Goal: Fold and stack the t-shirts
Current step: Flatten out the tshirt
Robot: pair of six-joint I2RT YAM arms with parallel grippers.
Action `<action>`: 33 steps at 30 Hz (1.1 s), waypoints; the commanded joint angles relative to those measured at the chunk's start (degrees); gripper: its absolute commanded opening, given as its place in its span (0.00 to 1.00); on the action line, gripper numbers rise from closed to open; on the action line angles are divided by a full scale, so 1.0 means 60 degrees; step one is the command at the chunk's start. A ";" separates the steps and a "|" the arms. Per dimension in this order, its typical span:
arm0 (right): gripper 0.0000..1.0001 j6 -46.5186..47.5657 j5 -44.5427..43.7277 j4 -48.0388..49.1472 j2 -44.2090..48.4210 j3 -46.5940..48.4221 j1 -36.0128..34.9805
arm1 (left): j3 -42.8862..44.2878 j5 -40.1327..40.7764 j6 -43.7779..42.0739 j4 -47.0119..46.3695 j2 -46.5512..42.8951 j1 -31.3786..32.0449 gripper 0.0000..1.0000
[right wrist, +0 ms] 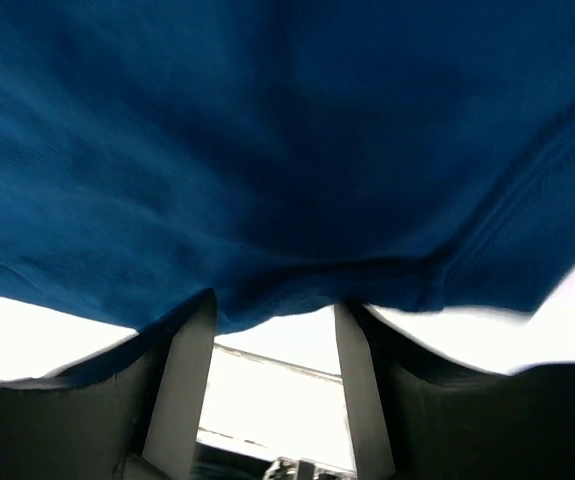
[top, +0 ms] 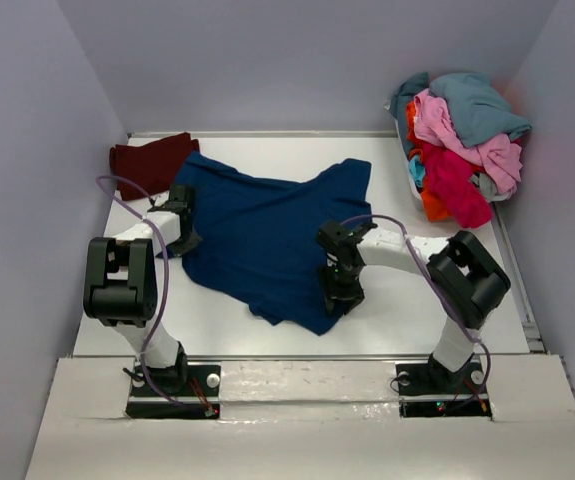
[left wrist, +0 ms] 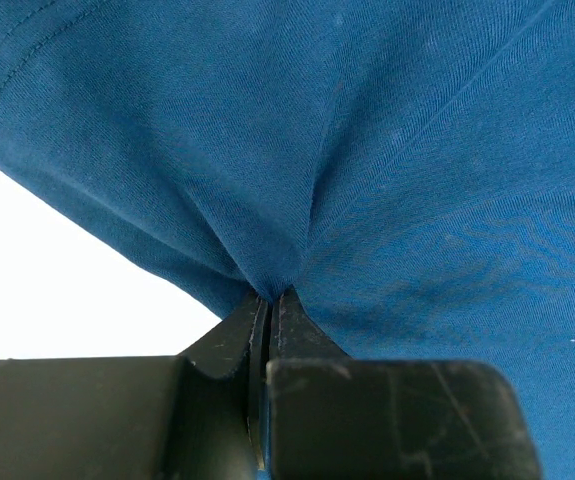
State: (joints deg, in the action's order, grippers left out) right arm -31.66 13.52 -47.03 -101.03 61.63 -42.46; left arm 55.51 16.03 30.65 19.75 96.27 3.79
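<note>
A navy blue t-shirt (top: 267,230) lies spread and rumpled across the middle of the white table (top: 407,320). My left gripper (top: 187,235) is at its left edge, shut on a pinched fold of the blue cloth (left wrist: 270,293). My right gripper (top: 342,298) is at the shirt's near right edge. Its jaws stand apart, and the blue hem (right wrist: 297,290) hangs over the tips of its fingers (right wrist: 182,380) with bare table showing between them. A dark maroon t-shirt (top: 152,163) lies at the back left. More t-shirts in teal, pink, red and orange are heaped at the back right (top: 462,140).
The heap of shirts sits in a white basket (top: 403,160) against the right wall. Grey walls close the table in on the left, back and right. A purple cable (top: 127,190) loops up from the left arm.
</note>
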 commanded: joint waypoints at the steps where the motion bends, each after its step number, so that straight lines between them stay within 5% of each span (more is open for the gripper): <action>1: 0.46 0.0135 -0.0143 0.0352 -0.0329 0.0729 -0.0087 | 0.0065 -0.0050 -0.0143 0.0532 -0.0400 0.0056 0.06; 10: 0.09 0.0121 -0.0276 0.0060 -0.0257 0.0863 -0.0087 | 0.0183 -0.0021 -0.0304 0.0649 -0.0474 0.0056 0.06; 22: 0.07 -0.0626 -0.1081 -0.0468 0.1119 0.0013 -0.0087 | -0.0417 -0.0416 -0.0275 0.1044 -0.0869 0.0232 0.06; 33: 0.07 -0.1124 -0.1389 -0.0542 0.2073 -0.0427 0.1069 | -0.1018 -0.0972 -0.0026 0.1689 -0.1776 0.1066 0.06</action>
State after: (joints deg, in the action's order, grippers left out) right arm -36.53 6.87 -49.28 -91.18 59.37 -38.11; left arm 50.96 12.23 29.91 25.89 89.52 8.62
